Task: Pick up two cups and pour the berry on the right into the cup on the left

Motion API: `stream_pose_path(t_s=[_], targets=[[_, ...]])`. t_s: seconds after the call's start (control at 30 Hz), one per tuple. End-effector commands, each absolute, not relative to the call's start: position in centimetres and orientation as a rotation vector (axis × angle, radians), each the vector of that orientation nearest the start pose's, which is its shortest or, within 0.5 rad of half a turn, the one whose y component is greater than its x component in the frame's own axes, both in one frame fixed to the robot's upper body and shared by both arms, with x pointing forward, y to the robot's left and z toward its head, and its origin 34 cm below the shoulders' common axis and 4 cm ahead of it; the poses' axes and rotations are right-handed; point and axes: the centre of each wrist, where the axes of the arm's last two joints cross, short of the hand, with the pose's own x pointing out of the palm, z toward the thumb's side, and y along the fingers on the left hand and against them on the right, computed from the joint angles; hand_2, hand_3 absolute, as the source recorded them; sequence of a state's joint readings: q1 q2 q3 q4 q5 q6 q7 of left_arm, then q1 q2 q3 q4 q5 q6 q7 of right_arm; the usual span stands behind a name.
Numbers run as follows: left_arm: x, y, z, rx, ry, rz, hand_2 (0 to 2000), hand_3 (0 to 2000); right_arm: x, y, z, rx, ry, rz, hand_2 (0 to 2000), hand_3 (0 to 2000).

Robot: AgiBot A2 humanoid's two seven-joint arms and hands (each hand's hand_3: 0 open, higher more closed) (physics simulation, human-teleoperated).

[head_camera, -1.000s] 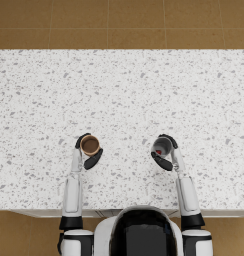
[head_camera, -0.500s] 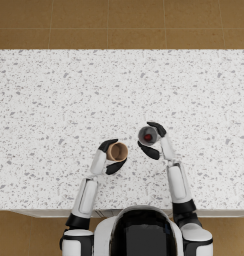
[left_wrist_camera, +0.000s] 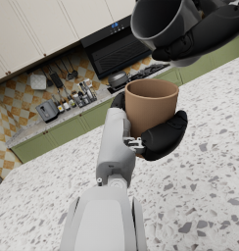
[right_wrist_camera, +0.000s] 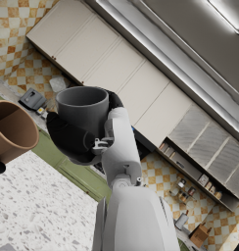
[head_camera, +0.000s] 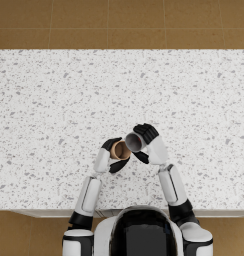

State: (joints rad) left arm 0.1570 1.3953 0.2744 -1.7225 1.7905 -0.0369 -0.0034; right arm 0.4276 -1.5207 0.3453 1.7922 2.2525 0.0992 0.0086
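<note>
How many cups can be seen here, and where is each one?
2. The brown cup is held upright in the left hand; the grey cup is in the right hand, tilted beside it.

White speckled desk (head_camera: 54,110) spans room side to side, grey and dark flecks all over. Brown tiled floor (head_camera: 119,22) beyond far edge, same floor at near corners. Behind, green lower cabinets (left_wrist_camera: 62,135) along wall. Cream upper cabinets (left_wrist_camera: 38,29) above, checkered orange-and-cream backsplash (left_wrist_camera: 16,110) between. Black range hood (left_wrist_camera: 119,49) set among cabinets, dark pot (left_wrist_camera: 117,78) on hob. Utensils (left_wrist_camera: 62,76) hang in row on backsplash. Small grey appliance (left_wrist_camera: 46,111) on far counter.
</note>
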Motion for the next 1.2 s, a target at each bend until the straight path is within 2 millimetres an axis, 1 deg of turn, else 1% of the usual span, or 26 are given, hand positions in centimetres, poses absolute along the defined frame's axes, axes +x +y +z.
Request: stream_pose_path(t_s=[0.03, 0.2, 0.37, 0.4, 0.43, 0.57, 0.93, 1.07, 1.1, 1.13, 1.2], targets=[[24.5, 14.9, 16.3, 0.568, 0.075, -1.806, 2000, 1280, 26.0, -10.3, 27.2, -1.227, 0.029, 1.579, 2000, 1280], [24.5, 14.6, 16.6, 0.571, 0.058, -1.808, 2000, 1280, 25.8, -9.8, 27.8, -1.353, 0.108, 1.48, 2000, 1280], [24.7, 14.5, 16.4, 0.557, 0.06, -1.807, 2000, 1280, 25.4, -8.8, 28.4, -1.479, 0.175, 1.381, 2000, 1280], [24.8, 14.4, 16.5, 0.558, 0.055, -1.808, 2000, 1280, 25.5, -9.3, 28.5, -2.033, 0.378, 1.293, 2000, 1280], [24.8, 14.4, 16.5, 0.557, 0.054, -1.807, 2000, 1280, 25.2, -8.7, 28.4, -1.652, 0.246, 1.328, 2000, 1280], [24.9, 14.5, 16.4, 0.548, 0.056, -1.802, 2000, 1280, 25.1, -8.6, 28.5, -1.747, 0.317, 1.215, 2000, 1280], [25.0, 14.8, 16.4, 0.534, 0.05, -1.783, 2000, 1280, 25.0, -8.6, 28.3, -1.909, 0.534, 0.93, 2000, 1280], [25.0, 15.1, 16.8, 0.538, 0.035, -1.766, 2000, 1280, 24.9, -8.7, 28.2, -1.92, 0.565, 0.895, 2000, 1280], [24.8, 15.0, 16.1, 0.523, 0.057, -1.779, 2000, 1280, 24.5, -8.7, 27.9, -1.933, 0.568, 0.898, 2000, 1280], [24.8, 15.0, 16.2, 0.523, 0.055, -1.777, 2000, 1280, 24.9, -8.7, 27.5, -1.929, 0.587, 0.906, 2000, 1280], [24.8, 15.0, 16.2, 0.523, 0.053, -1.774, 2000, 1280, 24.7, -8.7, 27.3, -1.934, 0.58, 0.9, 2000, 1280]])
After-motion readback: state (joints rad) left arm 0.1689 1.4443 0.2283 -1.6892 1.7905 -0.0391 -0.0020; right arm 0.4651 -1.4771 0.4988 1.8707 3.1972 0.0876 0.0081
